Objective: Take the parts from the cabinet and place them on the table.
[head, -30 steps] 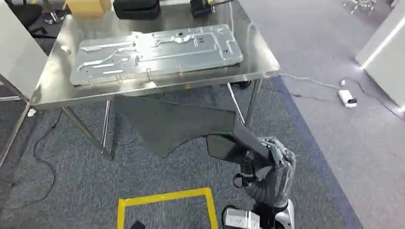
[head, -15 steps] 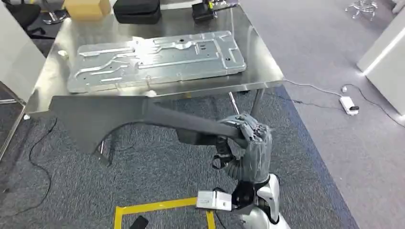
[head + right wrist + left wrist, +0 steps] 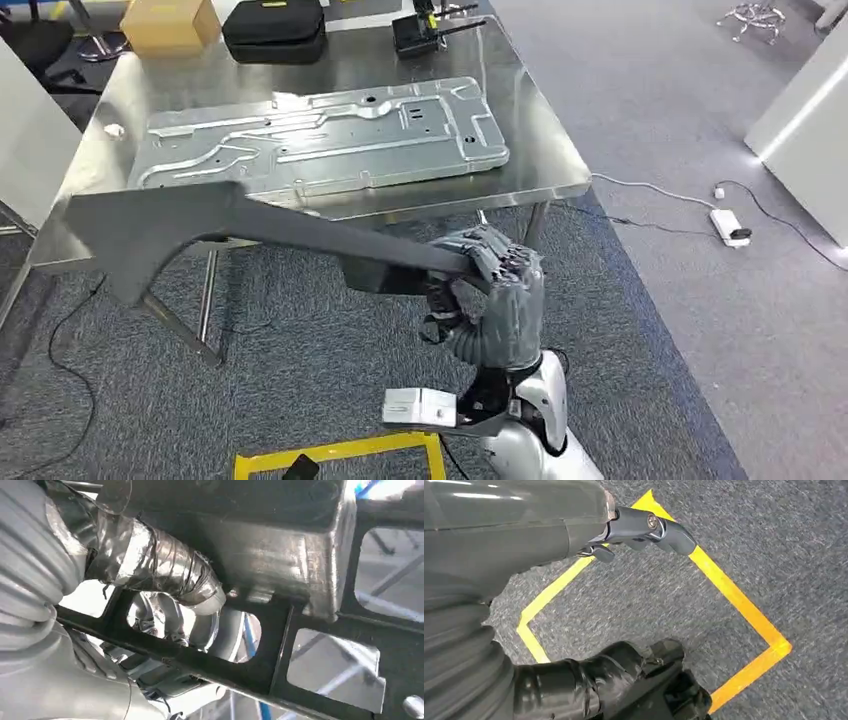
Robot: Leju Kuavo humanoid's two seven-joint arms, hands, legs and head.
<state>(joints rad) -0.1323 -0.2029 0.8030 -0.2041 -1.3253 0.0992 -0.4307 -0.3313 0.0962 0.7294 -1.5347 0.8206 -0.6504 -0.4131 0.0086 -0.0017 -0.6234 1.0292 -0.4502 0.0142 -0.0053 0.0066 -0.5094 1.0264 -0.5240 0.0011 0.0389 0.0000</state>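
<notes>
Unlabelled dark part (image 3: 200, 222) in right hand (image 3: 490, 290)

Dark part (image 3: 250, 225) hides table (image 3: 540, 150) front edge — partly.

Surface (image 3: 540, 165): polished, reflective steel. Stamped panel (image 3: 320, 135): dull bare metal. Held part (image 3: 200, 225): matt dark grey. Floor (image 3: 700, 330): rough grey carpet.

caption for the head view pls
Right hand carries a long dark part toward the steel table holding a metal panel.
</notes>
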